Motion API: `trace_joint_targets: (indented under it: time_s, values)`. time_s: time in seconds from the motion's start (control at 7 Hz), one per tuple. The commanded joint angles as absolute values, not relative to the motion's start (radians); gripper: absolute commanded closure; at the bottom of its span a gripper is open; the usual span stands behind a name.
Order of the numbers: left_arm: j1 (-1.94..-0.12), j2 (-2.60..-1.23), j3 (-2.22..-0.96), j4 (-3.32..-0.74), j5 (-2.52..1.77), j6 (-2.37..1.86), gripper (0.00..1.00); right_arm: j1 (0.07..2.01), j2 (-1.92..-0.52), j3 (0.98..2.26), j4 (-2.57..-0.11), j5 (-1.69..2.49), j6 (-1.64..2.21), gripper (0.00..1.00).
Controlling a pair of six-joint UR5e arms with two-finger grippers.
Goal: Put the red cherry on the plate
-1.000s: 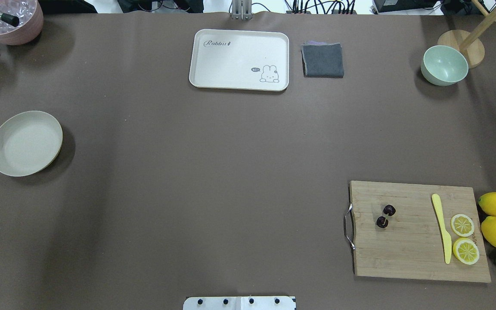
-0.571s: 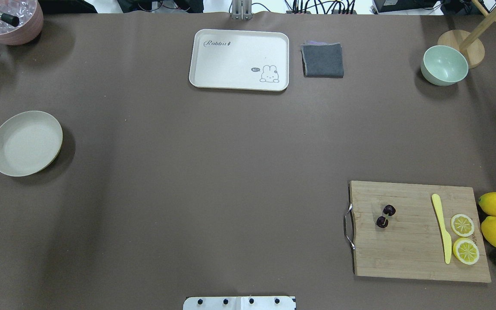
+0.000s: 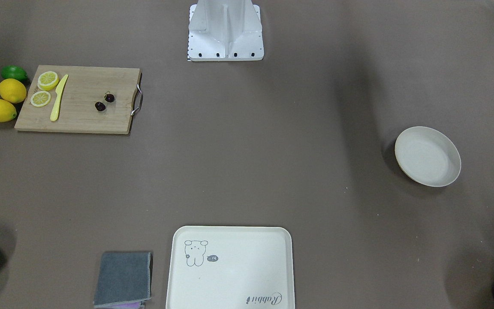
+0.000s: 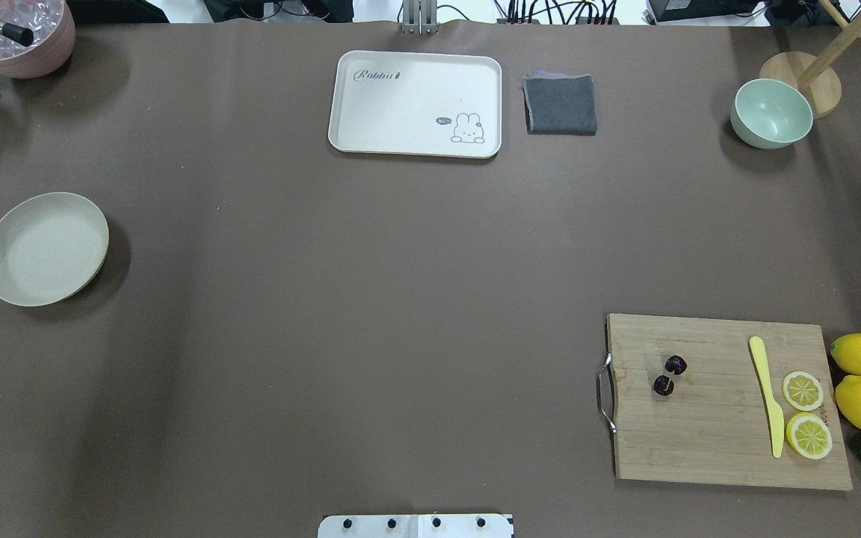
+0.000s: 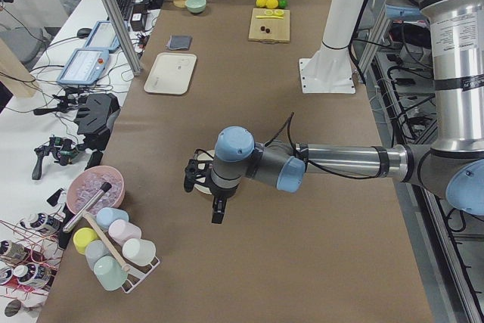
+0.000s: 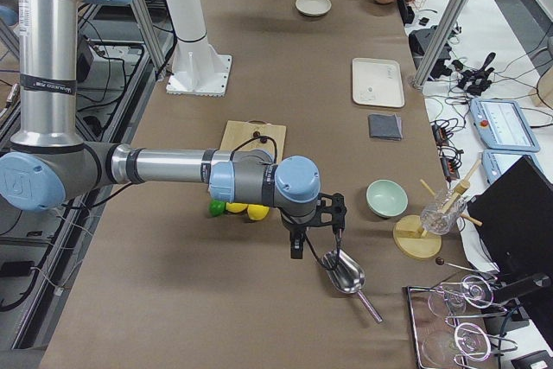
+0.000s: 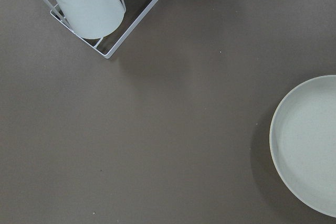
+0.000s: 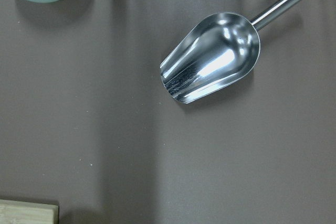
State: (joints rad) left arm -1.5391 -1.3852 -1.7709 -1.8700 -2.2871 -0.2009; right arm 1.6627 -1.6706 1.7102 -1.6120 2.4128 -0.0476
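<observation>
Exterior right: red cherry (image 4: 663,385) far from right jaws.

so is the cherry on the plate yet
No, the cherry lies on the board, while the plate sits empty at the other end of the table.

Seen from the table's left end: left arm (image 5: 333,160) has its forearm stretched level, and the blue-capped wrist joints are folded so the left gripper (image 5: 198,179) appears to point straight down. Seen from the right end: right arm (image 6: 164,166) has the upper link upright, forearm level and wrist folded the same way, with the right gripper (image 6: 332,213) hanging downward. Both grippers show small and dark; jaw opening unreadable.
</observation>
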Motion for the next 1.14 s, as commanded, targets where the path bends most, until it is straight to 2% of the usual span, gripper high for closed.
trace_joint_targets:
  time_s: [0.0, 1.0]
  values:
    - [-1.54, -1.385, -1.769, -1.87, -2.287, -0.201, 0.02, 1.67, -1.67, 1.71, -1.612, 2.413, -0.048, 0.0]
    - [-1.539, -1.385, -1.753, -1.868, -2.287, -0.202, 0.02, 1.684, -1.684, 1.717, -1.612, 2.404, -0.048, 0.0]
